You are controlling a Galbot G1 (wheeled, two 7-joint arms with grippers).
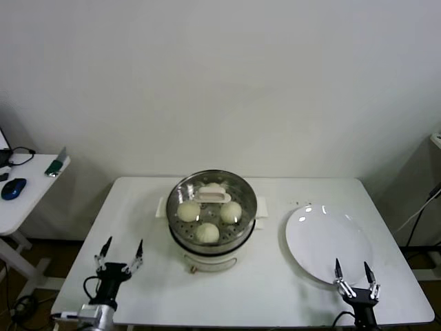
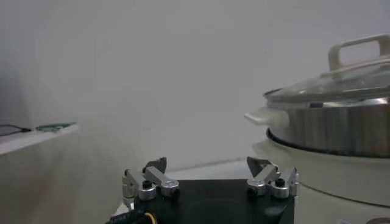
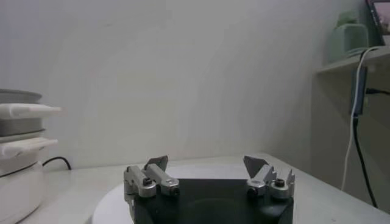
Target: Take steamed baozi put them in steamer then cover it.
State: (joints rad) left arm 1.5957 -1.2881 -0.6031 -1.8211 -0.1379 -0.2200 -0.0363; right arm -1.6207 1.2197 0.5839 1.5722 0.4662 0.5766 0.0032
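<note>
**Glass cover on, both tools idle at the counter's near edge**

Glass and steel sit together at the middle of the white counter (image 1: 138, 200): the cover (image 1: 212, 200) rests on the steamer (image 1: 212, 231), its cream oblong handle toward the far side. Through the lid, three steamed baozi (image 1: 207, 232) show on the perforated tray; a fourth may lie under the handle, though the view there is unclear. On the robot's right, near the steamer, a flat white plate (image 1: 329, 243) lies bare. The left tool (image 1: 118, 258) hovers at the near left edge, fingers spread apart, holding nothing. The right tool (image 1: 354, 276) hangs at the plate's near rim, likewise spread and empty. A side desk (image 1: 27, 189) stands well apart on the left.
</note>
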